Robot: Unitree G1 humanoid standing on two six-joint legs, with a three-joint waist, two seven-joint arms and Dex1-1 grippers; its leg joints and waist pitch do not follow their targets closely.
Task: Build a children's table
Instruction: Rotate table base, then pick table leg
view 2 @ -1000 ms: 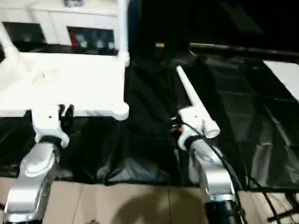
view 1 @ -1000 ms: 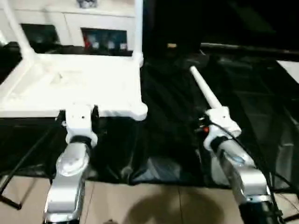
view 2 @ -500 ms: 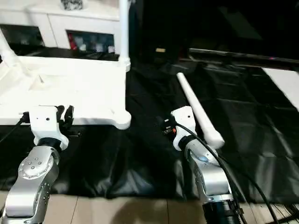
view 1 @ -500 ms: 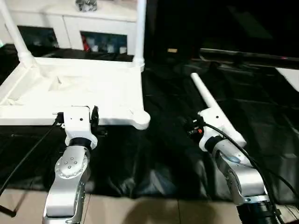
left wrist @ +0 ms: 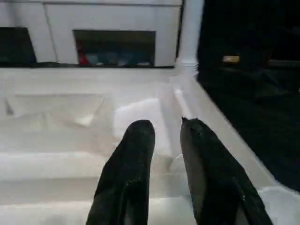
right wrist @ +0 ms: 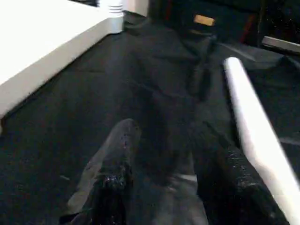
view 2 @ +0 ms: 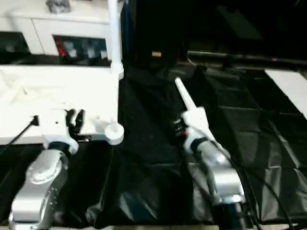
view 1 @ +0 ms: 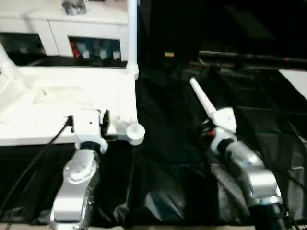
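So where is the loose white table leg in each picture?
Left eye view: the loose leg slants across the black cover, right of centre, above the right arm.
Right eye view: middle, same slant.
Left wrist view: I can't find it.
Right wrist view: beside the right gripper's fingers.
Shared landmark: the upright leg on the tabletop's corner.

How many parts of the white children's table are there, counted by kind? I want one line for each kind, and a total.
Tabletop: 1
Standing legs: 2
Loose leg lying on the black cover: 1
Total: 4
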